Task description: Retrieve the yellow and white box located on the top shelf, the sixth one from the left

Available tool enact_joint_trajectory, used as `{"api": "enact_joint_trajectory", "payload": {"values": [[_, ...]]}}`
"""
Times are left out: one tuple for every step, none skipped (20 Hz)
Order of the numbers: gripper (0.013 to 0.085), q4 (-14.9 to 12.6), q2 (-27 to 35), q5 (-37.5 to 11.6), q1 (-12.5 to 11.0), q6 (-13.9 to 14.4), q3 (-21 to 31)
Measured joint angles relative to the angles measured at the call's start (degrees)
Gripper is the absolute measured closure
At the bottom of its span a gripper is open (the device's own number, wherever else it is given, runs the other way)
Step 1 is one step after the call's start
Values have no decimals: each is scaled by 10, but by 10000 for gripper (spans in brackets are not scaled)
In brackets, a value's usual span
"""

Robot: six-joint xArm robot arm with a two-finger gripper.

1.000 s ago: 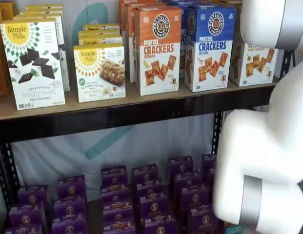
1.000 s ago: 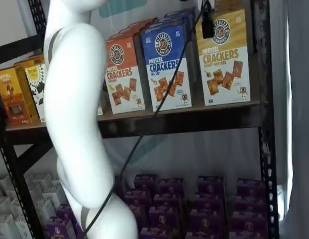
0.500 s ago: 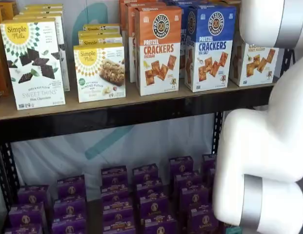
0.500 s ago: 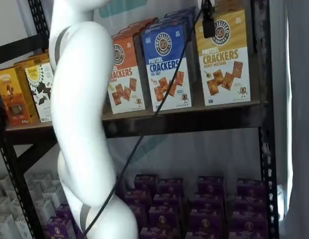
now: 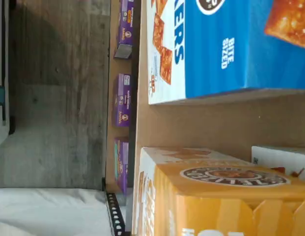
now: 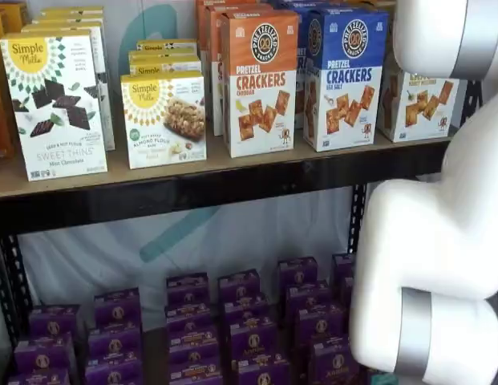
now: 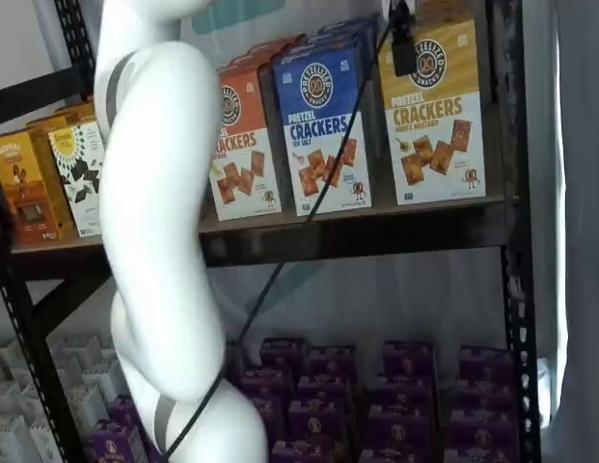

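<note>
The yellow and white box sits at my one o'clock; gripper fingers spread wide, I'd approach squarely.

On the top shelf a narrow strip of bare board separates the yellow and white box from the blue Pretzel Crackers carton. A black perforated upright stands just beside the box's other side. Its front is unobstructed.
</note>
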Motion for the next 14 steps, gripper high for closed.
{"api": "enact_joint_trajectory", "payload": {"values": [[130, -1, 2, 4, 0, 0, -3], [130, -1, 2, 6, -1, -1, -4], [130, 0, 2, 7, -2, -1, -4], [130, 1, 2, 8, -3, -1, -4], [130, 2, 2, 8, -3, -1, -4], [130, 3, 2, 8, -3, -1, -3], [130, 5, 1, 8, -4, -1, -1], [130, 6, 0, 7, -4, -1, 0], [130, 6, -1, 6, -3, 0, 2], [130, 5, -1, 6, -2, 0, 3], [130, 4, -2, 6, -1, 1, 4], [130, 4, -2, 6, -1, 1, 5], [130, 4, -2, 6, -1, 1, 6], [170, 5, -2, 6, -1, 1, 6]]}}
